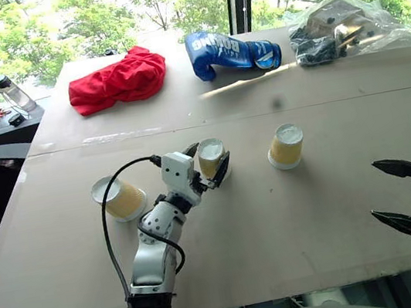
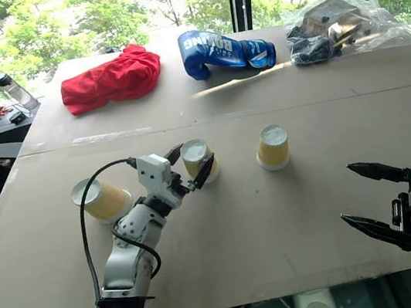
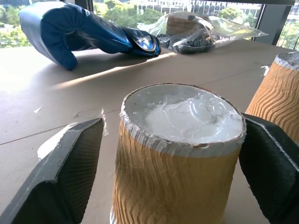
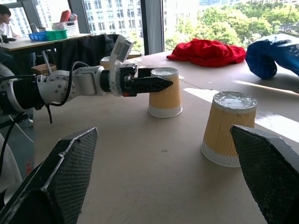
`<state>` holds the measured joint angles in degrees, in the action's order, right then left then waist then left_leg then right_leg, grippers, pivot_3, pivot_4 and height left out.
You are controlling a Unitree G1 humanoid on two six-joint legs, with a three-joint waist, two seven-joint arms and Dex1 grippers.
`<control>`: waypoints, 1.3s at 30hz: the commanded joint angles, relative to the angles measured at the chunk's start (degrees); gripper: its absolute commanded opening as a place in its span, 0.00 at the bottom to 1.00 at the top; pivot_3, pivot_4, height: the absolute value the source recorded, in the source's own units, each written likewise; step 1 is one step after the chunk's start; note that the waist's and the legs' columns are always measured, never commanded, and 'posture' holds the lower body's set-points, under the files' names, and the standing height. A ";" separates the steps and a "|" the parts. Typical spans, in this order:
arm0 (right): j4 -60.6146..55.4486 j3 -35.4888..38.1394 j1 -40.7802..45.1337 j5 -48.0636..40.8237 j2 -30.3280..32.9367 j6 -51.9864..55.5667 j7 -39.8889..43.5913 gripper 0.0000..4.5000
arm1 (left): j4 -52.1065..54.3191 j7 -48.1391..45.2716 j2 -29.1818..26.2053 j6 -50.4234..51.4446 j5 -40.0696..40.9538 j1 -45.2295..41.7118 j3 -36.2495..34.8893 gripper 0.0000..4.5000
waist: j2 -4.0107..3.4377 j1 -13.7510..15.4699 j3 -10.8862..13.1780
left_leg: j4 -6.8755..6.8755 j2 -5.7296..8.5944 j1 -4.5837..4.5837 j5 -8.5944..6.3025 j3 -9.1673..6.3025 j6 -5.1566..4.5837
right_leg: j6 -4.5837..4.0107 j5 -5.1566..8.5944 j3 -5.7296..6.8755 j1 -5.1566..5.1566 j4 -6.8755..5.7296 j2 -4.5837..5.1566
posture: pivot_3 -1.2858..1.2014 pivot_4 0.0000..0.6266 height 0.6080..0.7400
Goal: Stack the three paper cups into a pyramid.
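Near the middle of the counter (image 1: 331, 204) my left end effector (image 1: 213, 164) sat around the middle cup (image 1: 211, 158), one finger on each side of its ribbed wall. That cup stood upside down, white base up, and so did the right cup (image 1: 286, 146) just beside it. I judged those two were meant as the bottom row of the pyramid, so my hold was probably there to nudge the middle one closer to its neighbour. The third cup (image 1: 119, 198) lay tipped on its side toward the counter's left edge, base facing out; it would need righting before it could go on top.

My right end effector (image 1: 405, 203) hung wide apart and empty off the counter's near right corner, kept clear, I reckoned, so the left arm had room.

The left wrist view gave me what the head views could not: the fingers (image 3: 70, 168) stood close alongside the cup with a sliver of gap on one side, so I could not call it a firm squeeze. The right wrist view showed the black finger lying across the cup's upper half, and both cups' rims flat on the counter.

Along the far edge lay a red cloth (image 1: 117, 80), a blue boxing glove (image 1: 230, 51) and a plastic bag (image 1: 342, 27), all well apart from the cups.
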<state>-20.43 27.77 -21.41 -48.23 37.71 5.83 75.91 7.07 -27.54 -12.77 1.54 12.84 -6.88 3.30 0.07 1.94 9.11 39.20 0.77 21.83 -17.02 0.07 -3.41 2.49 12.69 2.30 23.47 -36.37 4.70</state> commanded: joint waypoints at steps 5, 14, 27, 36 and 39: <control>-0.13 0.58 1.62 0.49 -0.72 -1.56 -0.06 1.00 | 0.70 -2.11 -0.75 -2.85 -0.58 -1.25 0.53 0.56 | 0.00 0.32 0.00 | 0.00 0.00 0.02 0.00 -0.01 0.00 | 0.00 0.00 0.01 0.00 0.01 0.00 | 0.52 0.24 0.98; 0.69 -0.77 4.63 1.73 -0.40 -1.08 -0.79 1.00 | -0.62 -3.69 1.84 -1.69 -1.34 -5.63 5.28 0.56 | 0.01 0.38 0.00 | 0.03 0.01 0.02 0.00 -0.01 0.00 | 0.01 0.00 0.02 -0.03 0.01 -0.01 | 0.52 0.24 0.98; 1.03 -0.58 7.10 1.57 1.12 0.69 -1.20 1.00 | -11.27 -4.65 6.43 -3.03 -3.76 -13.34 8.58 0.56 | 0.02 0.34 0.01 | 0.04 0.03 0.01 0.00 -0.01 -0.01 | 0.02 -0.01 0.04 -0.03 -0.01 -0.28 | 0.52 0.24 0.98; -0.35 -0.16 6.32 1.02 1.09 1.70 -2.37 1.00 | -14.85 -7.23 6.81 -3.62 -4.36 -15.38 9.15 0.56 | 0.02 0.35 0.01 | 0.04 0.03 0.02 0.01 -0.02 -0.01 | 0.02 -0.01 0.05 -0.04 -0.02 -0.26 | 0.52 0.24 0.98; -0.89 -0.24 5.81 1.14 0.76 1.51 -2.78 1.00 | -15.36 -7.65 7.12 -3.90 -4.43 -15.79 9.21 0.56 | 0.02 0.37 0.01 | 0.07 0.03 0.02 0.01 -0.02 -0.01 | 0.02 -0.01 0.04 -0.04 -0.02 -0.26 | 0.52 0.24 0.98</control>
<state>-19.30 25.77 -15.24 -46.00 38.22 7.52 73.40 -8.87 -34.73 -6.26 -0.87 8.43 -21.82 11.91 0.10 2.31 9.13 39.27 0.80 21.85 -17.01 0.05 -3.42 2.51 12.68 2.35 23.43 -36.40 4.44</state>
